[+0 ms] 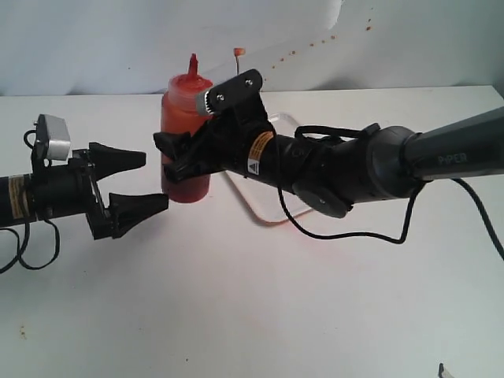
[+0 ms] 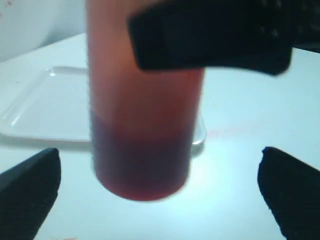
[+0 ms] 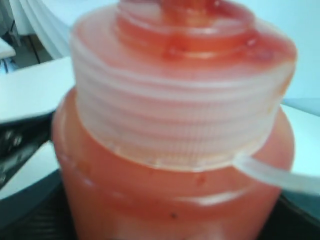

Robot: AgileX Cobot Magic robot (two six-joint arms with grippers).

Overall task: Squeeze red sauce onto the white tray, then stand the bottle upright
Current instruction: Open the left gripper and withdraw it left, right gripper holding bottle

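Observation:
The bottle [image 1: 186,134] is held upright left of centre, orange-red with a pointed nozzle and a tethered cap; its darker base [image 2: 142,165] hangs clear of the table. My right gripper [image 1: 175,161] is shut on the bottle's body [image 3: 175,190], one finger [image 2: 210,40] crossing its front. My left gripper [image 1: 140,183] is open just left of the bottle, not touching it, its fingertips [image 2: 30,192] wide apart. The white tray [image 1: 285,123] lies behind the bottle, mostly hidden by the right arm; a corner [image 2: 45,105] shows in the left wrist view. Red sauce dots are visible on the back wall.
Red splatter dots mark the back wall [image 1: 315,43]. A black cable [image 1: 339,233] loops under the right arm onto the table. A faint pinkish smear [image 2: 235,131] lies on the table beside the tray.

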